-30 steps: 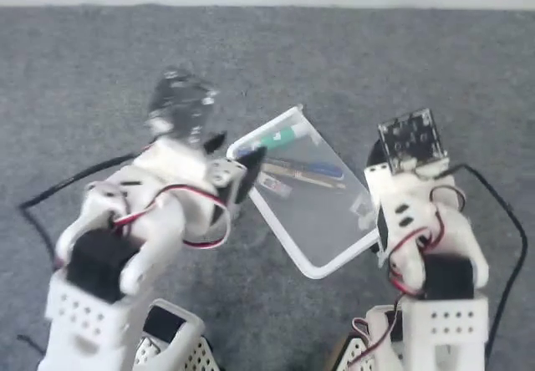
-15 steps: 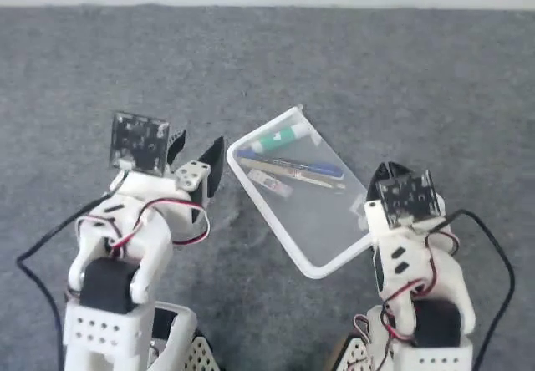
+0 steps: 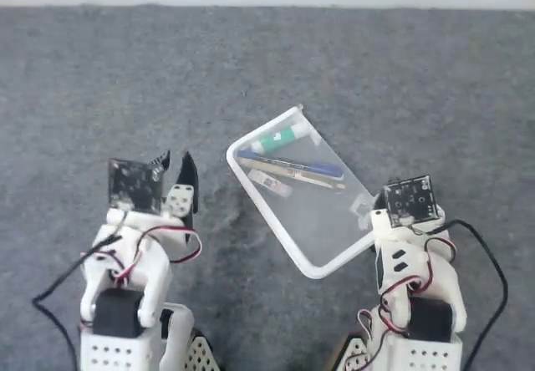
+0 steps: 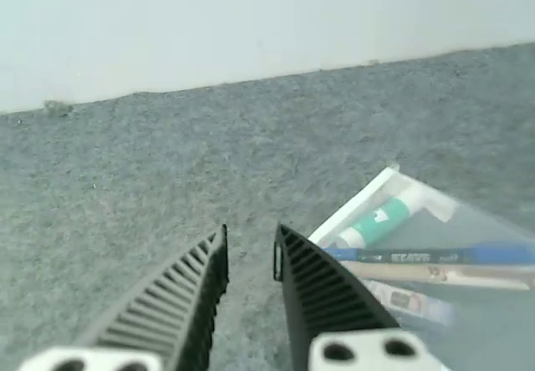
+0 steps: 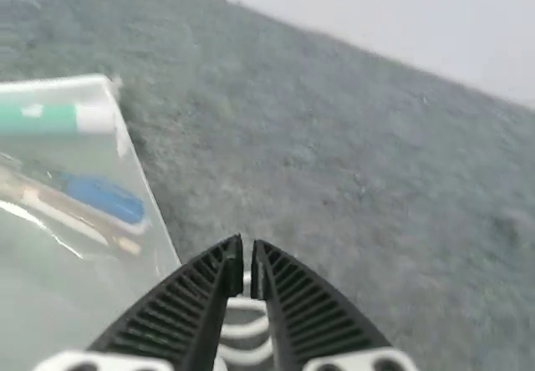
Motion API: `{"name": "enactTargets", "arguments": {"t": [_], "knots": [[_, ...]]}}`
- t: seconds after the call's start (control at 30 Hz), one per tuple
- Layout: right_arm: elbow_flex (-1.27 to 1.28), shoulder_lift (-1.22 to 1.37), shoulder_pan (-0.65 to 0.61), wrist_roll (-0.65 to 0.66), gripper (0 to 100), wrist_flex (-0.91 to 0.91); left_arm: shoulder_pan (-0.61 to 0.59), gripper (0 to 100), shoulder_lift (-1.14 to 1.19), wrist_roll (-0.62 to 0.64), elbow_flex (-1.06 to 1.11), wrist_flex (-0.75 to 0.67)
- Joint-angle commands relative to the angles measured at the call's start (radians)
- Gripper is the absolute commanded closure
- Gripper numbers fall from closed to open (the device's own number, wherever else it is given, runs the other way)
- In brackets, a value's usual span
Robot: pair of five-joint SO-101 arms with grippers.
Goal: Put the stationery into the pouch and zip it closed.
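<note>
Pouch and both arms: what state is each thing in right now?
pouch: flat on the carpet, zip state unclear.
stationery: inside the pouch, lying flat.
left gripper: jaws nearly shut, empty, apart from the pouch.
right gripper: jaws shut, empty, by the pouch's edge.

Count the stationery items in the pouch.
4, all inside the pouch: a green tube by its far end, a blue pen, a tan pencil alongside it, a small clear piece. Others may be hidden.
</note>
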Motion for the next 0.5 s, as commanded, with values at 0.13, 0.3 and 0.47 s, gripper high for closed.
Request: {"name": "enactTargets", "arguments": {"t": [0.13, 0.3, 0.47], "knots": [[0.087, -0.018, 0.062, 0.009, 99.1, 0.035, -0.008, 92, -0.178, -0.031, 0.16, -0.031], [0.164, -0.018, 0.105, 0.008, 99.1, 0.035, -0.008, 92, -0.166, -0.031, 0.228, -0.034], [0.219, -0.018, 0.156, 0.009, 99.1, 0.051, -0.008, 92, -0.167, -0.032, 0.314, -0.035]]}}
